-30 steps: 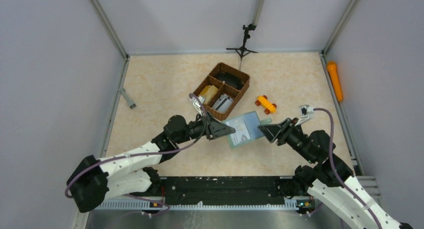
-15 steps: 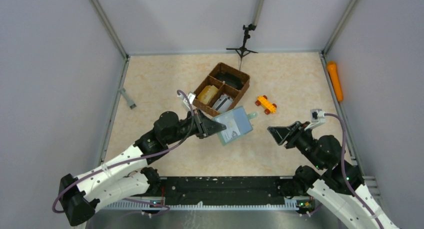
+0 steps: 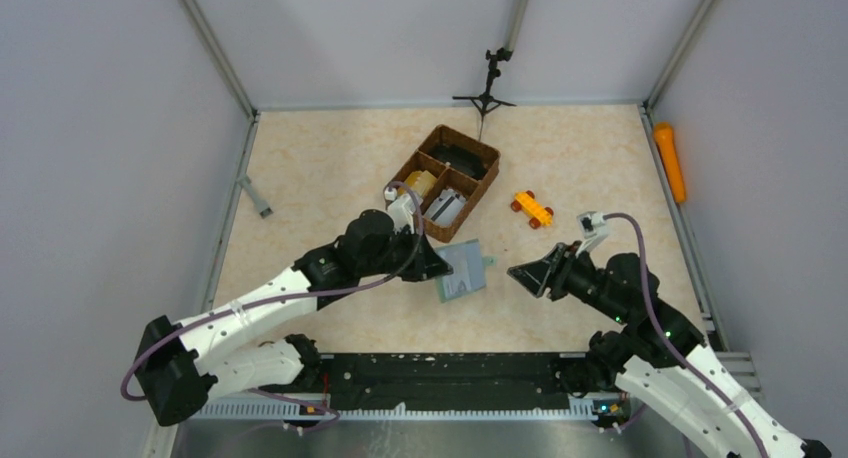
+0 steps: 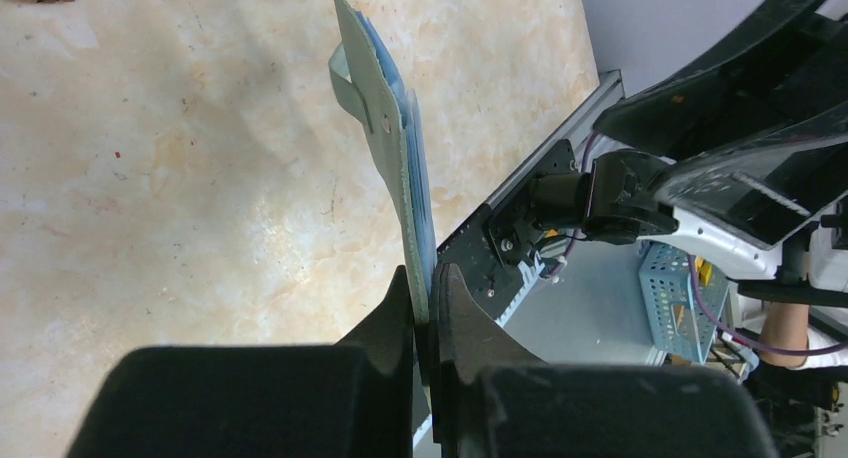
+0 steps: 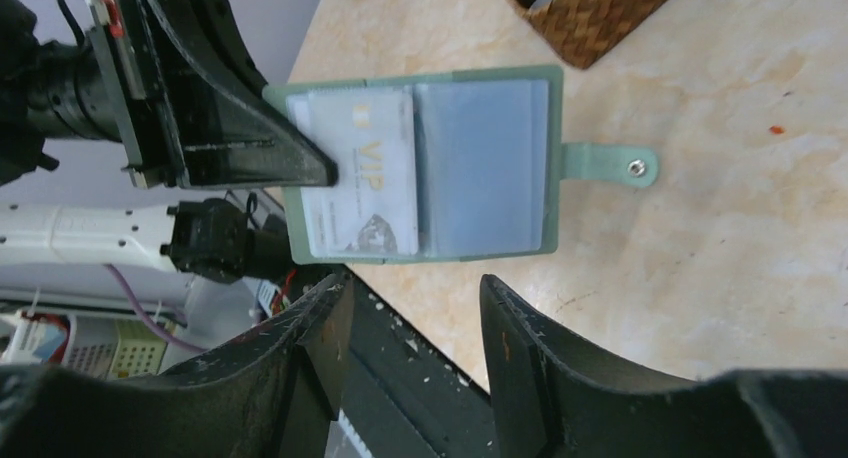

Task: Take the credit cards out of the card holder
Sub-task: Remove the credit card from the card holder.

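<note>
My left gripper is shut on one edge of the grey-green card holder and holds it up off the table, opened out. In the right wrist view the card holder faces the camera, blue-grey inside, with its snap strap pointing right. A pale credit card marked VIP sits in the pocket next to the left gripper's fingers. Seen from the left wrist, the card holder is edge-on between my left gripper's jaws. My right gripper is open, a short gap from the holder and touching nothing.
The brown wicker tray stands behind the holder, with a yellow block and a pale flat item in its compartments. An orange toy block lies to its right. An orange cylinder lies by the right wall, a small tripod at the back.
The right gripper left the holder's edge, drew back to the right, then came back toward it. The left arm carried the holder left, then nearer, turning it more edge-on from above.
</note>
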Motion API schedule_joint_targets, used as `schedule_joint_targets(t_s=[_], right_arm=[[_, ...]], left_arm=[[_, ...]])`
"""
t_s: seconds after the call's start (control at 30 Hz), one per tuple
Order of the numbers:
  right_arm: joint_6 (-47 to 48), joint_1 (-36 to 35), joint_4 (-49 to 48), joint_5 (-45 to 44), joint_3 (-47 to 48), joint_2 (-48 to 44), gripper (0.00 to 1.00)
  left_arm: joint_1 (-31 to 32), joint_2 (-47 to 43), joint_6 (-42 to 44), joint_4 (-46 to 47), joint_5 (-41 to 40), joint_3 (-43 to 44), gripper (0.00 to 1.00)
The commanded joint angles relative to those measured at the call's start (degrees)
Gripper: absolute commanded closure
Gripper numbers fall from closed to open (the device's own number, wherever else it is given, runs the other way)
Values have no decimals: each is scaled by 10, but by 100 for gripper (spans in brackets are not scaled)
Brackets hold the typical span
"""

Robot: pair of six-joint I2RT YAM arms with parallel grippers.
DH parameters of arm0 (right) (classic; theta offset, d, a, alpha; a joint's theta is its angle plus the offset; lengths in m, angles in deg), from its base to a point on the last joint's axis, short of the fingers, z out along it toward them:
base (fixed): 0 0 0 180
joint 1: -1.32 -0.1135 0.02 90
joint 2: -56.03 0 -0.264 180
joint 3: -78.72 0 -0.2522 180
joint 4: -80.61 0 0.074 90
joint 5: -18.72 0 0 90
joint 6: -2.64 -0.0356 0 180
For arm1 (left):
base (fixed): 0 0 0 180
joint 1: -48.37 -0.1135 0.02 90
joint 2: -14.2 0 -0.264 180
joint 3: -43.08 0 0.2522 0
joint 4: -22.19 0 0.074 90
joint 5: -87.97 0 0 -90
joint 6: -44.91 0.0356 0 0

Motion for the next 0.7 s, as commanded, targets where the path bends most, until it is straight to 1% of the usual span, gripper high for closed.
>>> schedule_joint_targets(t_s=[0.0,0.1,0.13,0.23,0.3,0.4,0.43,0.47,0.53,0.6,0.67], right_arm=[[-5,2,-90,92,-36,20,47],[-5,2,-133,118,-64,38,30],[-5,1,-146,119,-73,47,27],[5,0,-178,108,-97,80,25],[20,-1,-180,94,-102,107,25],[46,-7,-164,64,-96,138,32],[53,-9,-162,58,-96,147,36],[60,-10,-161,54,-95,157,42],[72,-13,-161,49,-92,180,49],[82,-19,-166,46,-88,209,51],[86,-31,-183,41,-88,238,55]], left_arm=[[2,-1,21,77,9,-8,100],[2,35,21,82,17,-3,100],[2,50,21,86,24,-1,100],[2,105,19,114,58,0,100],[2,141,22,126,77,1,100],[2,170,27,137,79,-2,100],[2,178,28,135,73,-2,100],[2,186,29,130,64,-1,100],[2,204,36,109,54,6,100],[2,219,42,97,52,14,98],[2,231,47,81,49,19,97]])
